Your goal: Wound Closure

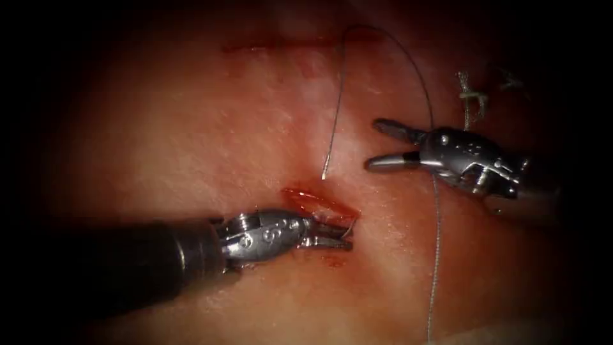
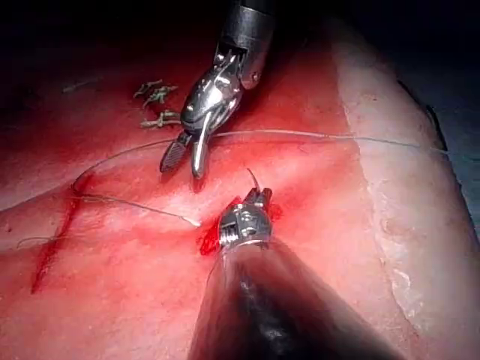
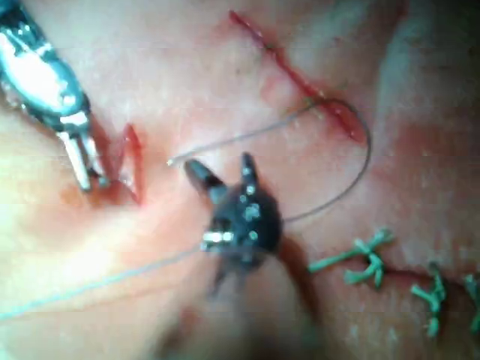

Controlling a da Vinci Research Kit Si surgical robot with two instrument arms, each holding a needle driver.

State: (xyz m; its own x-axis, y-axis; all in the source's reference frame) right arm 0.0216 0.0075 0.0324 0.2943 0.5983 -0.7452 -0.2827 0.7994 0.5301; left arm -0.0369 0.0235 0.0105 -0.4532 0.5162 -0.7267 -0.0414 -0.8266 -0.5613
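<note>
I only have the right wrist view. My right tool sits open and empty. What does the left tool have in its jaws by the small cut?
Observer: In the left wrist view the left tool looks shut on the needle. A thin curved end sticks out past its tip, beside the small cut. I cannot tell if the needle is in the tissue.
Operator: Where does the long thread go?
Observer: In the left wrist view the thread passes the open right tool and runs off over the tissue's pale edge.
</note>
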